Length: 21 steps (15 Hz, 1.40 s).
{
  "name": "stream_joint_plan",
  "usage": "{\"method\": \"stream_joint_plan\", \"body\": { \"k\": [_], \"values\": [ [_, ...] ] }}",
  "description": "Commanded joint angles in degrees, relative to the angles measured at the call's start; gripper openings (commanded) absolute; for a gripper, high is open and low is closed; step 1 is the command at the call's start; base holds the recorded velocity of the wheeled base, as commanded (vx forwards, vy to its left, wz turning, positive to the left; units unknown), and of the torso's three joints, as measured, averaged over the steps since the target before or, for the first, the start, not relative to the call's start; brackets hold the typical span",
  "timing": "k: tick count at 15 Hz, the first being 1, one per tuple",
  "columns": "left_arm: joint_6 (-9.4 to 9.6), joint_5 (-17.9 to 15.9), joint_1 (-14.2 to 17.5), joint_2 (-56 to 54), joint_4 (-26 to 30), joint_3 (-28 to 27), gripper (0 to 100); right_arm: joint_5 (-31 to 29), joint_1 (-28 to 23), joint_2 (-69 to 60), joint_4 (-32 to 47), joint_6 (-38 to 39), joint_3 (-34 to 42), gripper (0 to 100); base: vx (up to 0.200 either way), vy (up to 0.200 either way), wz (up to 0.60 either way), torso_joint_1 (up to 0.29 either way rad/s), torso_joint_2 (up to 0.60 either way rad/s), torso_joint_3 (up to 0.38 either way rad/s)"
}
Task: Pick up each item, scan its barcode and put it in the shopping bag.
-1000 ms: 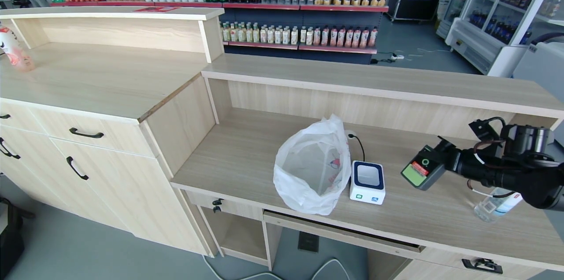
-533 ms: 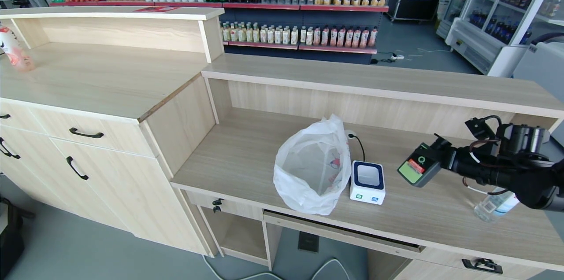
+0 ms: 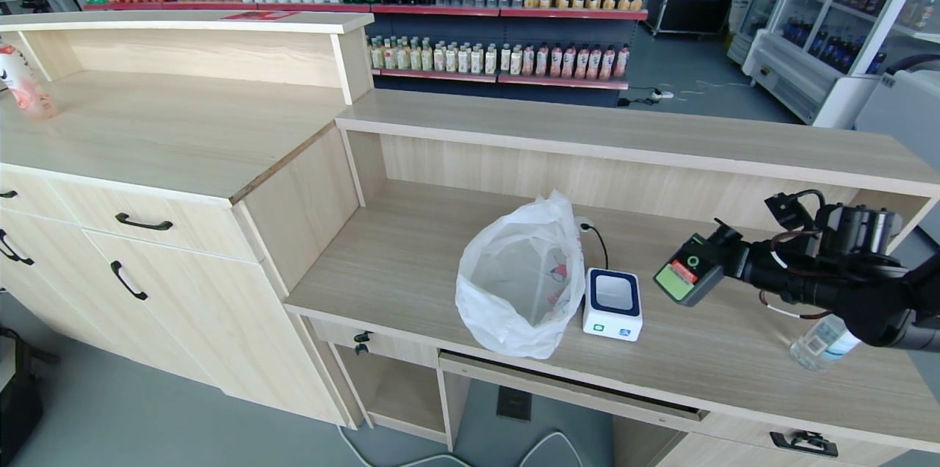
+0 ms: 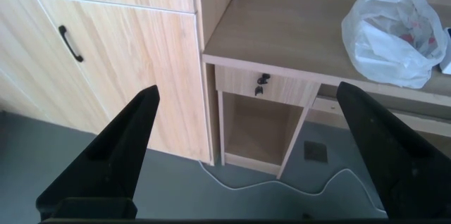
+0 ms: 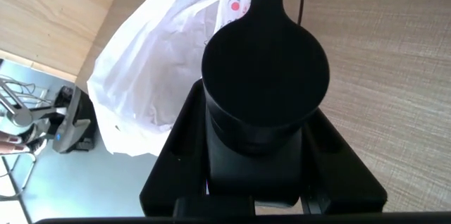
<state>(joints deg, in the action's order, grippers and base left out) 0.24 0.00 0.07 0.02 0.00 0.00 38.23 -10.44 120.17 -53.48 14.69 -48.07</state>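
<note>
Counter (image 3: 734,368) below: my right gripper (image 3: 717,260), clamped on the green-labelled pack (image 3: 681,279), has slid left toward the scanner (image 3: 613,303), so scanning looks next; left gripper (image 4: 246,157) gapes empty.

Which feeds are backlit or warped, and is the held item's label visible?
Head view: evenly lit, counter edges bow; held item shows its green label. Right wrist view: black silhouette, label hidden. Left wrist view: left gripper dark, shopping bag bright.

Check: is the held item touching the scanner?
Apart. The head view shows bare counter between the item in the right gripper and the scanner.
</note>
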Motion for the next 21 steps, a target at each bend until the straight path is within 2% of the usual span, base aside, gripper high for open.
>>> {"method": "stream_joint_plan", "body": {
  "k": [1, 6, 8, 10, 11, 12, 14, 15, 18, 21],
  "values": [
    [0.02, 0.0, 0.0, 0.0, 0.0, 0.0, 100, -0.6, 0.2, 0.5, 0.0, 0.1, -0.5, 0, 0.000, 0.000, 0.00, 0.000, 0.00, 0.000],
    [0.02, 0.0, 0.0, 0.0, 0.0, 0.0, 100, -0.8, 0.1, -1.9, -0.2, 1.2, -0.3, 0, 0.000, 0.000, 0.00, 0.000, 0.00, 0.000],
    [0.02, 0.0, 0.0, 0.0, 0.0, 0.0, 100, -0.9, 0.0, -7.0, -3.3, -0.4, 2.0, 0, 0.000, 0.000, 0.00, 0.000, 0.00, 0.000],
    [0.02, 0.0, 0.0, 0.0, 0.0, 0.0, 100, -0.9, -1.4, -15.1, -4.6, -8.7, 8.2, 0, 0.000, 0.000, 0.00, 0.000, 0.00, 0.000],
    [0.02, 0.0, 0.0, 0.0, 0.0, 0.0, 100, -0.8, -3.4, -20.3, -3.1, -19.2, 12.6, 0, 0.000, 0.000, 0.00, 0.000, 0.00, 0.000],
    [0.02, 0.0, 0.0, 0.0, 0.0, 0.0, 100, -0.9, -5.1, -22.9, -1.5, -27.8, 13.4, 0, 0.000, 0.000, 0.00, 0.000, 0.00, 0.000],
    [0.02, 0.0, 0.0, 0.0, 0.0, 0.0, 100, -0.9, -8.0, -26.3, 0.0, -36.5, 14.1, 0, 0.000, 0.000, 0.00, 0.000, 0.00, 0.000],
    [0.02, 0.0, 0.0, 0.0, 0.0, 0.0, 100, -0.9, -8.5, -27.5, 0.0, -37.7, 14.3, 0, 0.000, 0.000, 0.00, 0.000, 0.00, 0.000],
    [0.02, 0.0, 0.0, 0.0, 0.0, 0.0, 100, -1.0, -12.5, -29.9, 0.2, -47.7, 14.8, 0, 0.000, 0.000, 0.00, 0.000, 0.00, 0.000],
    [0.02, 0.0, 0.0, 0.0, 0.0, 0.0, 100, -3.0, -12.7, -30.4, 0.5, -48.4, 14.8, 0, 0.000, 0.000, 0.40, 0.002, 0.00, 0.002]
  ]
}}
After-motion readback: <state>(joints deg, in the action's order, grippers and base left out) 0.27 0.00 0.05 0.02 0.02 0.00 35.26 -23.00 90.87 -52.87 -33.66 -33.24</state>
